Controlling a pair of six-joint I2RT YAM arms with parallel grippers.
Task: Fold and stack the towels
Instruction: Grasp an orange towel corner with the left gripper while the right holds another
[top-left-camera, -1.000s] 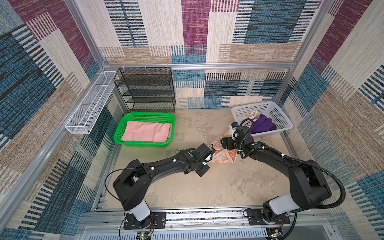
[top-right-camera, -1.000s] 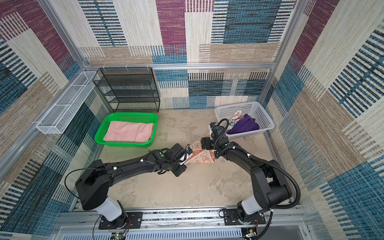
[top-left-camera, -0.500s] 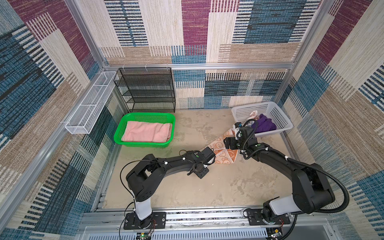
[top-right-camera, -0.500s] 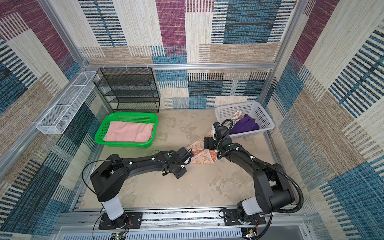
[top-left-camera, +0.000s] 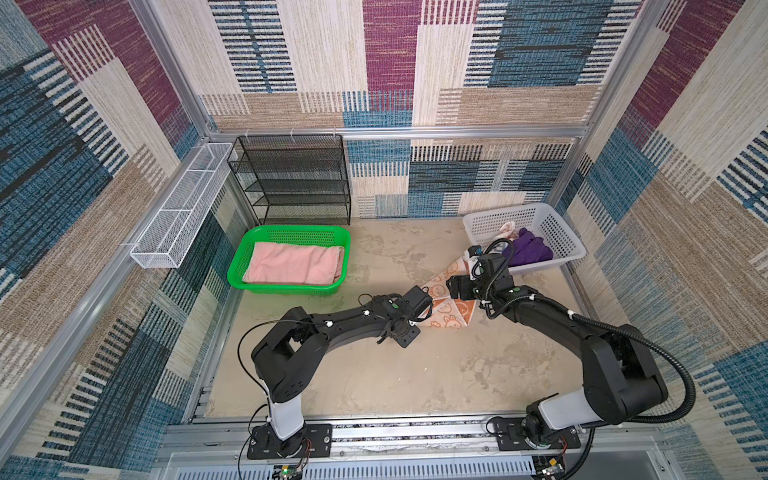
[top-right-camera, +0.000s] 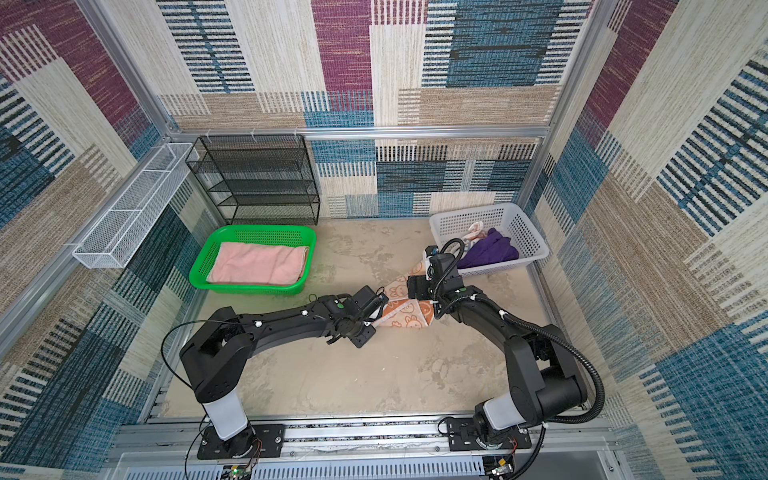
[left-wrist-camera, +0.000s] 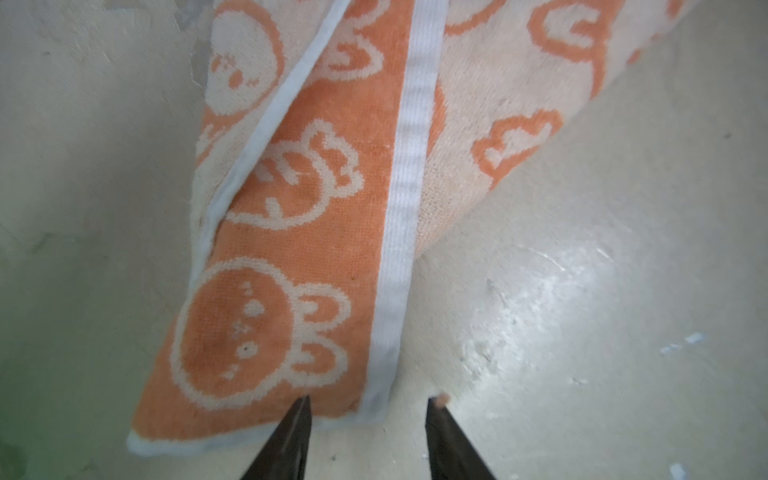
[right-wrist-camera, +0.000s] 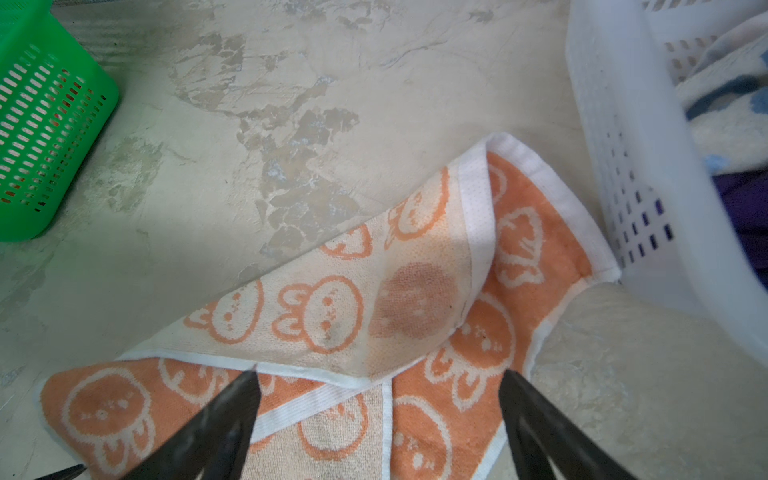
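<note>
Orange towel (top-left-camera: 451, 309): lies rumpled and part-folded on the bench (top-left-camera: 374, 374), just beside the white basket (top-left-camera: 557, 228).
Left claw (left-wrist-camera: 370, 398): jaws partly apart at the towel's corner, gripping nothing.
Right claw (right-wrist-camera: 379, 373): spread wide above the towel, empty.

Two baskets: green basket (top-left-camera: 291, 231) toward the back left of the table (top-left-camera: 374, 374), white basket (top-left-camera: 559, 232) in its back right corner.

Four towels: one pink towel (top-left-camera: 295, 268) in the green basket, one orange towel (top-left-camera: 451, 314) on the table right of the middle, one purple towel (top-left-camera: 530, 251) and one cream towel (top-left-camera: 507, 229) in the white basket.

One black rack (top-left-camera: 295, 178) at the back edge.

One wire tray (top-left-camera: 183, 208) on the left wall.

Two arms: left arm (top-left-camera: 332, 324), right arm (top-left-camera: 540, 316).

Two grippers: left gripper (left-wrist-camera: 368, 401), right gripper (right-wrist-camera: 378, 378).
</note>
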